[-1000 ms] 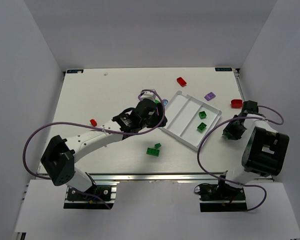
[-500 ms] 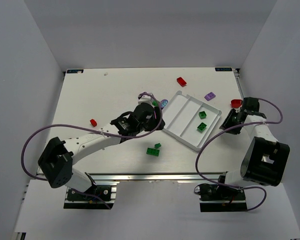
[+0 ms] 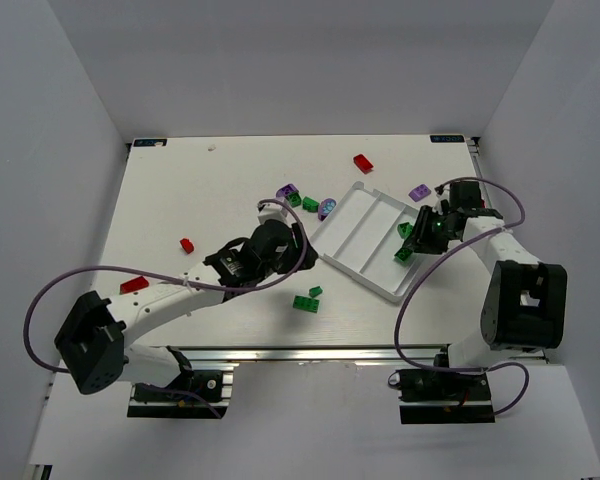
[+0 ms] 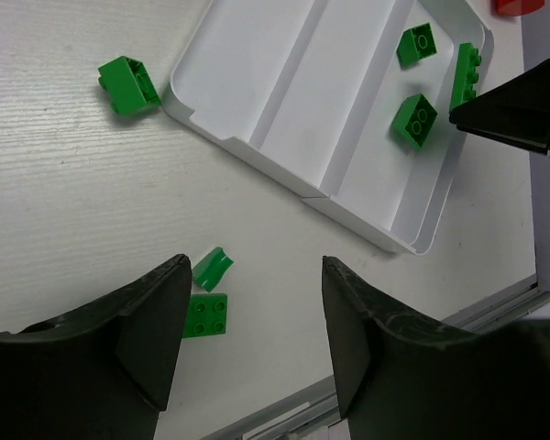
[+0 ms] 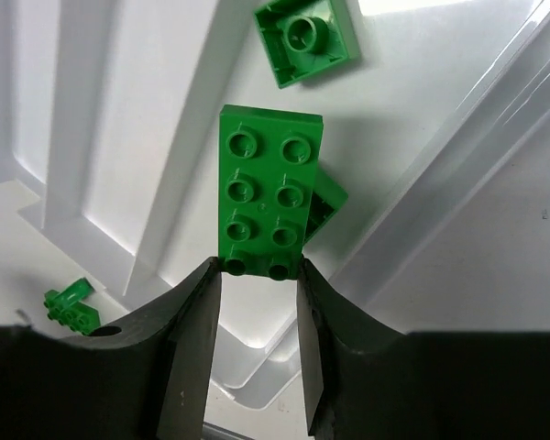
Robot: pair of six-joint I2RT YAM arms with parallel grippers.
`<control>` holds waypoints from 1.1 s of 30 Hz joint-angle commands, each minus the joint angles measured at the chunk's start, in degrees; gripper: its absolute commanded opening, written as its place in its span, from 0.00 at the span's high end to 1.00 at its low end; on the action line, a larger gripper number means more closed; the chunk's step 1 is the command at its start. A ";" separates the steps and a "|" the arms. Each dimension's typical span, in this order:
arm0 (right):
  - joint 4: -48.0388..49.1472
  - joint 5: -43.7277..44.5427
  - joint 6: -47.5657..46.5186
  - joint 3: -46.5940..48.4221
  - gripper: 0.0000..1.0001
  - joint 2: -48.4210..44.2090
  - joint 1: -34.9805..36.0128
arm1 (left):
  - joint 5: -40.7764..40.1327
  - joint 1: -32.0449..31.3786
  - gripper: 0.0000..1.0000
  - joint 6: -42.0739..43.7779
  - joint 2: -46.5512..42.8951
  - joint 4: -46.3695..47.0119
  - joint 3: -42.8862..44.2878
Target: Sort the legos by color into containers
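Note:
The white three-compartment tray [image 3: 365,222] lies right of centre. My right gripper [image 3: 421,231] hangs over its right compartment, shut on a green two-by-four brick [image 5: 269,188] held by one end. Two green bricks [image 5: 304,41] lie in that compartment below; they also show in the left wrist view [image 4: 413,119]. My left gripper [image 3: 279,246] is open and empty above the table, just left of the tray [image 4: 293,92]. A green oblong brick [image 4: 206,314] and a small green piece [image 4: 212,268] lie beside its left finger [image 4: 156,321].
Loose bricks lie on the table: red [image 3: 363,163], purple [image 3: 419,192], purple [image 3: 287,191], green [image 3: 310,204], red [image 3: 187,244], red [image 3: 134,285], and a green pair [image 3: 305,302]. White walls close in the left, right and back.
My right gripper has moved left from beside the tray to over its right compartment. My left arm has drawn back toward the near left, uncovering bricks by the tray's far corner.

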 commanded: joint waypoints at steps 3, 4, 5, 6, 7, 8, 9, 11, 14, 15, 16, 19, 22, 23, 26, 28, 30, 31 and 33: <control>1.41 0.80 -1.47 3.56 0.42 2.97 1.25 | -1.76 -0.06 0.31 -1.88 -4.15 -1.70 -2.34; 1.32 0.89 -1.83 3.91 0.35 3.49 1.43 | -1.76 0.03 0.31 -1.88 -4.42 -2.23 -2.96; 0.97 0.89 -2.18 4.17 0.11 3.67 1.52 | -1.84 0.03 0.31 -1.79 -4.59 -2.49 -3.31; 0.79 0.89 -2.79 4.78 0.11 3.93 1.60 | -1.84 0.03 0.31 -1.88 -4.94 -2.76 -3.58; 0.53 0.97 -3.06 5.05 0.11 4.11 1.60 | -1.84 0.03 0.31 -1.88 -5.21 -3.20 -3.84; 0.53 0.71 -3.41 5.23 0.11 4.02 1.60 | -1.84 0.03 0.31 -1.88 -5.47 -3.29 -4.45; 0.61 0.54 -3.93 5.40 0.11 3.76 1.69 | -2.02 -0.06 0.31 -1.88 -5.73 -3.46 -4.63; 1.05 0.01 -6.13 5.84 0.11 1.84 1.95 | -2.19 0.03 0.31 -1.71 -6.70 -4.25 -5.51; 2.81 -2.00 -12.97 6.72 0.11 -1.50 1.96 | -2.11 0.03 0.33 -1.27 -7.84 -5.04 -6.56; 3.42 -3.41 -16.30 6.81 0.11 -2.47 1.96 | -2.02 0.03 0.35 -1.09 -7.93 -5.39 -7.09; 3.95 -5.86 -20.25 6.81 0.11 -4.92 1.87 | -1.85 0.03 0.37 -1.00 -8.11 -5.75 -7.44; 4.65 -16.40 -36.17 5.85 0.11 -10.37 1.26 | -1.06 0.03 0.53 -0.65 -8.02 -6.28 -8.32; -0.41 -28.26 -44.78 8.29 0.11 -6.47 0.81 | 0.96 0.03 0.68 -0.39 -7.50 -6.28 -9.38; -8.36 -34.64 -47.25 11.96 0.22 -4.70 0.73 | 1.40 -0.06 0.68 -0.30 -7.15 -6.28 -9.55; -18.79 -43.64 -60.34 15.42 0.55 -1.16 1.25 | 3.25 -0.06 0.53 0.05 -5.39 -7.59 -9.38; -22.49 -45.42 -68.77 14.55 0.64 -2.56 1.60 | 5.17 -0.06 0.40 0.75 -3.99 -7.60 -9.38; -25.73 -46.31 -75.10 12.36 0.65 -3.79 2.48 | 7.20 -0.50 0.37 3.02 -2.84 -6.72 -9.38; -27.23 -46.05 -80.70 12.00 0.58 -4.32 4.05 | 8.08 -0.85 0.36 4.17 -1.53 -6.54 -9.12; -31.96 -44.82 -85.04 12.00 0.39 -4.24 5.73 | 10.28 -1.64 0.34 8.55 0.32 -6.89 -7.72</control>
